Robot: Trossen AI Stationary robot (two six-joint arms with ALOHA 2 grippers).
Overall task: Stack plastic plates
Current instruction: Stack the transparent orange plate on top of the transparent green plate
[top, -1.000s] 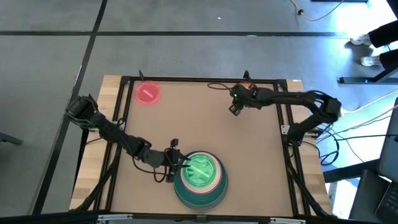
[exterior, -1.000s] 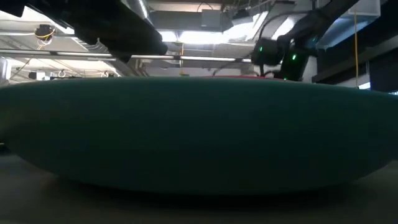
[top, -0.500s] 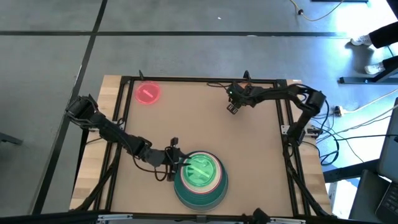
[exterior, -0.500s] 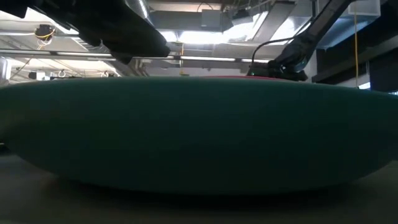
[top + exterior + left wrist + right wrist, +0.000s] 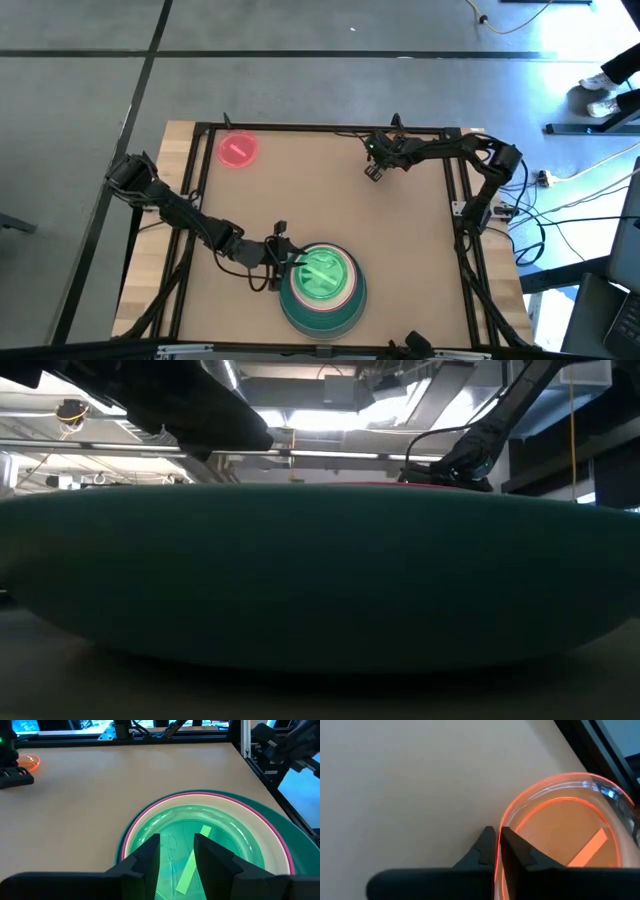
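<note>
A stack of plastic plates [image 5: 320,290] stands at the table's near edge. A wide teal plate [image 5: 320,580] is low in it, a magenta rim [image 5: 280,845] shows above, and a green plate [image 5: 200,845] lies on top. My left gripper [image 5: 177,855] stands open over the green plate's left rim; I cannot tell whether it touches. A small pink plate [image 5: 237,150] lies at the far left. Near the far edge my right gripper [image 5: 372,172] is shut on a small orange plate [image 5: 560,830], which the arm hides in the high view. My right gripper pinches the orange plate's rim [image 5: 504,820] between its two fingers, one finger inside the plate and one outside. The fingers slant down from above. The plate's bottom lies on the table.
A black frame rail [image 5: 320,128] runs round the tabletop, with a loose cable [image 5: 350,137] along the far edge. Bare tabletop [image 5: 320,200] lies between the stack and the two small plates. A person's shoes [image 5: 600,85] show on the floor beyond the far right corner.
My right arm has drawn its elbow in toward the table, and its gripper has gone down to the tabletop near the far edge, a little toward the left. The stack, the pink plate and my left arm stay where they were.
</note>
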